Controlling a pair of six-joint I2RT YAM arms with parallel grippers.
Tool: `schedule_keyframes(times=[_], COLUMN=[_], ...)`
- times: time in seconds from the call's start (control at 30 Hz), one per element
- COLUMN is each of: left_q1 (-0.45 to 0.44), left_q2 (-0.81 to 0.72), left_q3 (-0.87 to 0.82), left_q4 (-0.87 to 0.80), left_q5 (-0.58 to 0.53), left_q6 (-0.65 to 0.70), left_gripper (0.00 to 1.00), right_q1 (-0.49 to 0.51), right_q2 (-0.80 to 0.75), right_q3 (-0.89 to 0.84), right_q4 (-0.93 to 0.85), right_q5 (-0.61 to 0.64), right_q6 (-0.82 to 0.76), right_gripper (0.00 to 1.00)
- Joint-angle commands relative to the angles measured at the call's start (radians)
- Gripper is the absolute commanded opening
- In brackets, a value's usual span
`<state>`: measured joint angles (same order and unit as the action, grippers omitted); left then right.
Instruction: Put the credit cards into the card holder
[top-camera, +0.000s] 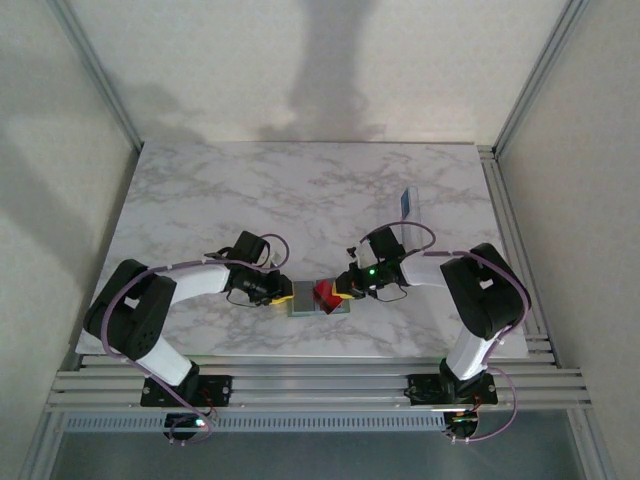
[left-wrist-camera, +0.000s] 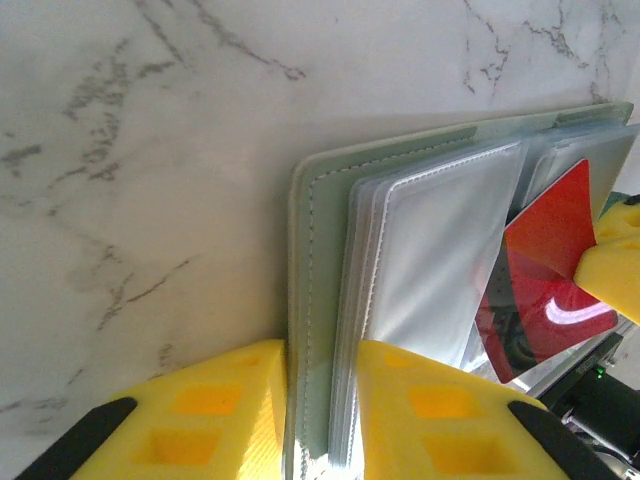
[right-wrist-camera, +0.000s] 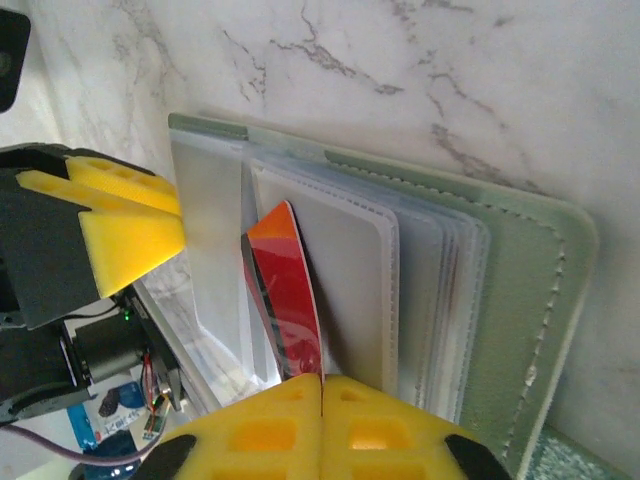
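**Red card tilting over the open card holder, right gripper clamped**

You are looking at the card holder (top-camera: 303, 303) lying open on the marble table (top-camera: 300, 190), with its long axis running from one gripper across to the other. Your left gripper (left-wrist-camera: 322, 425) is standing part open around the holder's left edge. One finger is sitting just outside the grey-green cover and the other is pressing on the stack of clear sleeves (left-wrist-camera: 440, 250), so the cover's bare margin is showing between the jaws. Your right gripper (right-wrist-camera: 322, 425) is pressing its pads flat together on one end of the red card (right-wrist-camera: 285, 290).

That card is standing tilted on edge over the holder's middle. Its long axis is leading away from the right fingers, and its free end is pointing into the sleeves.

The gripped end is hiding between the pads. You cannot tell whether the leading corner is sitting inside a pocket or only resting against one, because the sleeves are glaring and cloudy. For the same reason you cannot tell what they are carrying.

A blue and white card (top-camera: 408, 203) is sitting well away from the holder, to its right and farther back, too small for its pose to be made out.
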<state>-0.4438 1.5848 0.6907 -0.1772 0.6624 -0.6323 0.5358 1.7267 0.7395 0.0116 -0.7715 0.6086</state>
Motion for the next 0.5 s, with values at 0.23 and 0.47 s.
schedule_keyframes(times=[0.23, 0.47], left_q1=[-0.019, -0.026], left_q2=[0.0, -0.004], left_q3=[-0.023, -0.03], left_q4=[0.03, 0.031], left_q5=[0.009, 0.017], left_q6=[-0.019, -0.017], left_gripper=[0.22, 0.22], right_q1=[0.066, 0.094], right_q2=[-0.072, -0.126], right_q3=[-0.063, -0.098], right_q4=[0.101, 0.092], right_q5=[0.198, 0.31], right_q6=[0.144, 0.17], right_gripper=[0.07, 0.09])
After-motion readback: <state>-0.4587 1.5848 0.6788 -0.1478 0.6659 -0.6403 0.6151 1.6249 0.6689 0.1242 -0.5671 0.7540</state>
